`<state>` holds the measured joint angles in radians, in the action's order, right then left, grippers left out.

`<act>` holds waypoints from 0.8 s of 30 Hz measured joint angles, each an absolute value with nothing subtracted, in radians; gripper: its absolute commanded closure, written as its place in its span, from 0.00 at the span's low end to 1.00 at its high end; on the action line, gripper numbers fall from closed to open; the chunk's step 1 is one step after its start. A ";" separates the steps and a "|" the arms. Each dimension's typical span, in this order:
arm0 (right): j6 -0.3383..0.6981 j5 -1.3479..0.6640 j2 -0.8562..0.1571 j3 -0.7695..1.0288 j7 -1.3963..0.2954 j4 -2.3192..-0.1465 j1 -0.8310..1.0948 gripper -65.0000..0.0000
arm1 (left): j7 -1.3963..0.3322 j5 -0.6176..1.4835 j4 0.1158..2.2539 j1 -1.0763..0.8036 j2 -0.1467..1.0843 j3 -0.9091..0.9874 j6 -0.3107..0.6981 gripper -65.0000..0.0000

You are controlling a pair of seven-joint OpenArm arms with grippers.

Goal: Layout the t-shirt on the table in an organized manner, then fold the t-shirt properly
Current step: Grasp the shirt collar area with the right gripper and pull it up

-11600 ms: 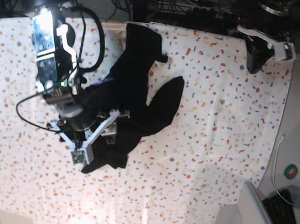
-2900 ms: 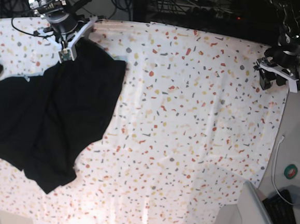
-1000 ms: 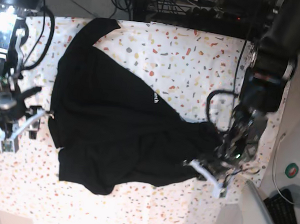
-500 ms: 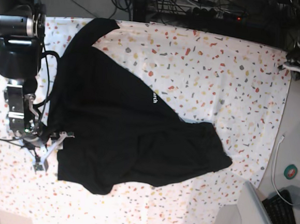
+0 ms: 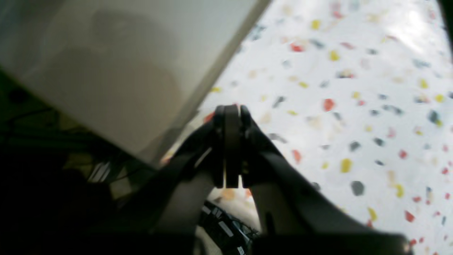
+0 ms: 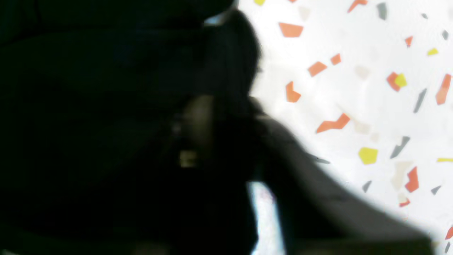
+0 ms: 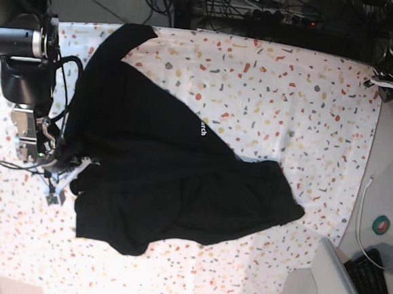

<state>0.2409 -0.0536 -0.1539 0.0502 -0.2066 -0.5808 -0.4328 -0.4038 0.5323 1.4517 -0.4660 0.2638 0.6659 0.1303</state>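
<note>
T-shirt (image 7: pixel 161 165) whole in base, wrist blurred

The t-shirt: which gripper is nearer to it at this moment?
The right. The right gripper is at the left edge of the t-shirt in the base view, touching the black fabric. The left gripper is shut and empty at the table's far corner, well away.

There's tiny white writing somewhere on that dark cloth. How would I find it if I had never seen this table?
Start with the big white table speckled with red, orange and yellow flecks. A black soft-fabric t-shirt lies spread across its left and middle. Follow the t-shirt's slanted upper right edge about halfway down: the small white logo sits right at that edge, the only white lettering visible on the dark cloth.
</note>
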 measured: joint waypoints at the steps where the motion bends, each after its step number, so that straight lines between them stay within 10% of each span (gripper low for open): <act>1: 0.241 -0.054 -0.154 0.051 -0.200 -0.582 -0.428 1.00 | -0.404 0.532 1.449 -0.466 0.264 0.666 0.129 1.00; 15: 0.242 -0.054 -0.081 -0.216 -0.522 -1.710 0.051 1.00 | -0.407 0.532 1.450 -0.430 0.286 0.831 0.120 1.00; 24: 0.243 -0.044 -0.070 -0.788 -0.556 -1.758 0.075 1.00 | -0.408 0.532 1.452 -0.410 0.334 0.924 0.119 1.00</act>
